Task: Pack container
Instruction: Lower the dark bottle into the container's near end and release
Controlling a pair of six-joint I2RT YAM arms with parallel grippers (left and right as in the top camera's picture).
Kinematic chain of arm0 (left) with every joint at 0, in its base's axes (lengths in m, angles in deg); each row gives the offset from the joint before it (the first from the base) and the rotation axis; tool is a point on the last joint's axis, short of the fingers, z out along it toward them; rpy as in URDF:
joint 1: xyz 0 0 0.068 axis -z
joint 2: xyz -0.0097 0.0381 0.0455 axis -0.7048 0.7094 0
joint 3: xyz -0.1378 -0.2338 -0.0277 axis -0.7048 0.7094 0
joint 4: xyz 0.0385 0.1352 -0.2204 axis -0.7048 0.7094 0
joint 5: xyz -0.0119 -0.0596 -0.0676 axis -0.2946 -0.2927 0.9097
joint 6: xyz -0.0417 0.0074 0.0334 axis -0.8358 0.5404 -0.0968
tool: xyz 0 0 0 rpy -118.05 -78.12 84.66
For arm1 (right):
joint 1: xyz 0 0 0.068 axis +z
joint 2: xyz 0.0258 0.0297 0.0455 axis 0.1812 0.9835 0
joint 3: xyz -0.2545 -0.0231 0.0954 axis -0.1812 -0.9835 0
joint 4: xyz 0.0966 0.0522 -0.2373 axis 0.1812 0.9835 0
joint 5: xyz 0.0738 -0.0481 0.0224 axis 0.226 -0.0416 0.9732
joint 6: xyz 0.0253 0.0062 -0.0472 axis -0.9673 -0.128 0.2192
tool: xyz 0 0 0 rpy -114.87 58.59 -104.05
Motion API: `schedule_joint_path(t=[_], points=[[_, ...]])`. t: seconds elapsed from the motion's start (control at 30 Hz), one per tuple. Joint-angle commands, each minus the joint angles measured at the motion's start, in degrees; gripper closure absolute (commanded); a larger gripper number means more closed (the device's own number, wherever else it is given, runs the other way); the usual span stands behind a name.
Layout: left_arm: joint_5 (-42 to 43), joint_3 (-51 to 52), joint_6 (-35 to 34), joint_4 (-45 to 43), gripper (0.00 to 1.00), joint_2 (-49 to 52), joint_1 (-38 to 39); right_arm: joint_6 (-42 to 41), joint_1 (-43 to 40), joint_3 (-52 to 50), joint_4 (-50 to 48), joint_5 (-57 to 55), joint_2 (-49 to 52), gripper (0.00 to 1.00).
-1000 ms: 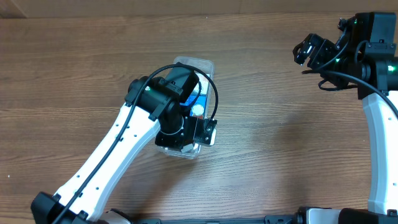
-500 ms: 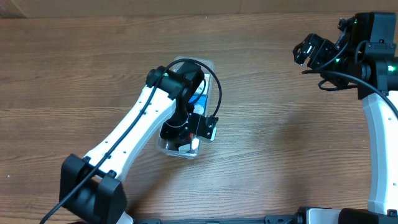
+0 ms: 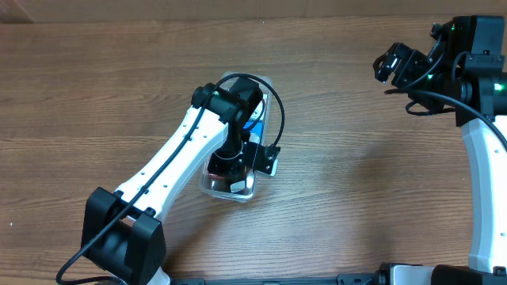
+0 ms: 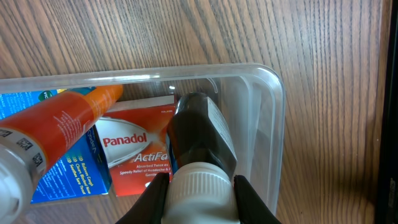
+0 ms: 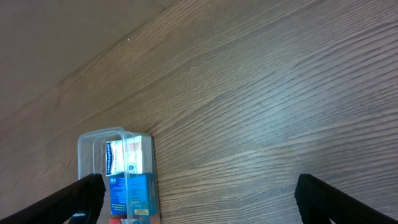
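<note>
While left arm point(image 3: 170, 162) bends down into container point(image 3: 266, 82), left claw point(image 4: 200, 180) clamps dark bottle point(image 4: 202, 134); right claw point(image 5: 199, 186) wide; container half-hidden overhead.

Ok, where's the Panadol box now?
Left wrist view: the Panadol box lies in the container, between the blue box and the dark tube the left hand holds.

You're looking through a clear container point(image 4: 273, 124) at an orange tube point(image 4: 68, 118), a red-and-white Panadol box point(image 4: 134, 152) and a blue box point(image 4: 62, 177) — plus a black tube point(image 4: 199, 137) with a ribbed white cap point(image 4: 199, 190). The surface point(image 3: 356, 174) is brown wood grain; the left arm point(image 3: 166, 170) and right arm point(image 3: 483, 198) are white with black joints.
</note>
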Motion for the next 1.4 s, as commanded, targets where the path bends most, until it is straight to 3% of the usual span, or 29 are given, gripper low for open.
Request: schedule_joint_path(t=[0.0, 0.3, 0.53, 0.7, 1.03, 1.27, 1.37], points=[[0.72, 0.20, 1.29, -0.42, 0.86, 0.50, -0.37, -0.26, -0.17, 0.48, -0.13, 0.26, -0.52, 0.00], [0.35, 0.20, 1.29, -0.39, 0.84, 0.50, -0.37, -0.26, -0.17, 0.48, -0.15, 0.26, -0.52, 0.00], [-5.99, 0.20, 1.11, -0.13, 0.88, 0.48, -0.37, -0.26, -0.17, 0.48, -0.13, 0.26, -0.52, 0.00], [-5.49, 0.20, 4.70, -0.28, 0.90, 0.48, -0.37, -0.28, -0.17, 0.48, -0.13, 0.26, -0.52, 0.00], [-1.75, 0.20, 8.81, -2.14, 0.76, 0.52, -0.44, -0.26, -0.17, 0.48, -0.13, 0.26, -0.52, 0.00], [-4.24, 0.22, 8.52, -4.90, 0.88, 1.70, -0.55, -0.26, -0.17, 0.48, -0.13, 0.26, -0.52, 0.00], [-4.22, 0.22, 8.55, -4.92, 0.85, 2.01, -0.52, -0.26, -0.17, 0.48, -0.13, 0.26, -0.52, 0.00]])
